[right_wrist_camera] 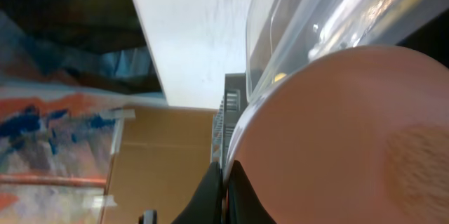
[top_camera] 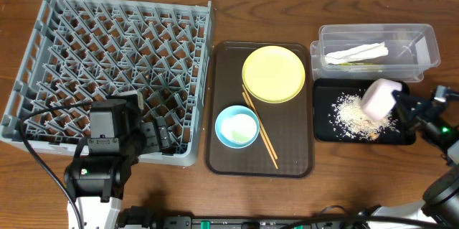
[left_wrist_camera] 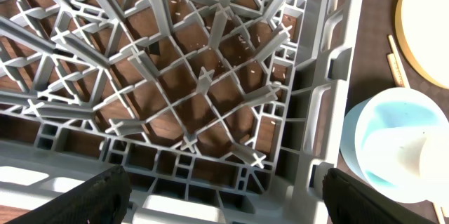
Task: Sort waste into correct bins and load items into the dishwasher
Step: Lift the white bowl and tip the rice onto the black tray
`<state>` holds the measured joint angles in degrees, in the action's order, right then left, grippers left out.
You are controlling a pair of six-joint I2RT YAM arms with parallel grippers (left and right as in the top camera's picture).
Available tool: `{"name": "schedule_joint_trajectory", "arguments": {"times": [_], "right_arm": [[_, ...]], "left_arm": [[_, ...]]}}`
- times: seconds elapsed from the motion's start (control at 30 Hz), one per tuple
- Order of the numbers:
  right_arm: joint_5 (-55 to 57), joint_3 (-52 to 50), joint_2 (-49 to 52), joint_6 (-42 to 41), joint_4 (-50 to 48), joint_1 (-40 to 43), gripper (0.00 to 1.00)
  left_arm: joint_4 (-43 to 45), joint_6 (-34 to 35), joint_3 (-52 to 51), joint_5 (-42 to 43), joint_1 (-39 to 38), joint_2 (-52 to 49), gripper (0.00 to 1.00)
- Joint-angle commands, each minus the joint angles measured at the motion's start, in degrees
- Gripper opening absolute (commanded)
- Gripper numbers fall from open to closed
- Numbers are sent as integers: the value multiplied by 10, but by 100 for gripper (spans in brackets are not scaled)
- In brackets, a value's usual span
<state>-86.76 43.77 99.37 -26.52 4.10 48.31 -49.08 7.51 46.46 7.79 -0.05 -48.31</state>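
Tightly, cup (right_wrist_camera: pixel 337 133) (pale pink) between right fingers (right_wrist_camera: pixel 205 192)

Beneath the left gripper (top_camera: pixel 159 137) sits the dish rack (top_camera: pixel 107 49); right of it a serving tray (top_camera: pixel 294 157) carries plate (top_camera: pixel 273 74), bowl (top_camera: pixel 237 126) and chopsticks (top_camera: pixel 262 132). Below the cup (top_camera: pixel 378 100) in the right gripper (top_camera: pixel 398 103), scraps (top_camera: pixel 351 114) lie in a shallow tray (top_camera: pixel 323 132), with the tub (top_camera: pixel 423 49) behind.

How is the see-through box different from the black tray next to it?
The see-through box has tall clear walls; the black tray is shallow and dark. The box holds white paper; the tray holds crumbs. Both are rectangles, side by side.
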Motion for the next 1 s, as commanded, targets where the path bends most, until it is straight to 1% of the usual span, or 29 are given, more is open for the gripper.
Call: {"name": "schedule_joint_trajectory", "arguments": {"times": [0.0, 0.23, 0.43, 0.57, 0.63, 0.73, 0.8, 0.83, 0.97], "right_arm": [[-26, 3, 2, -115, -34, 14, 1], [-26, 3, 2, -105, -34, -51, 1], [-24, 3, -2, -94, -34, -136, 1], [-11, 3, -25, -94, -28, -195, 1], [-2, 3, -52, -94, -19, -231, 1], [55, 3, -116, -94, -16, -289, 1], [108, 3, -161, -94, -18, -328, 1], [150, 4, -192, -89, -18, -361, 1], [298, 19, -249, -37, -17, -479, 1]], "left_arm": [[-1, 1, 9, 5, 1, 1, 91], [-2, 1, 9, 5, 1, 1, 91], [-1, 1, 9, 5, 1, 1, 91], [-2, 1, 9, 5, 1, 1, 91], [-2, 1, 9, 5, 1, 1, 91], [-1, 1, 9, 5, 1, 1, 91], [-2, 1, 9, 5, 1, 1, 91], [-2, 1, 9, 5, 1, 1, 91], [-1, 1, 9, 5, 1, 1, 91]]}}
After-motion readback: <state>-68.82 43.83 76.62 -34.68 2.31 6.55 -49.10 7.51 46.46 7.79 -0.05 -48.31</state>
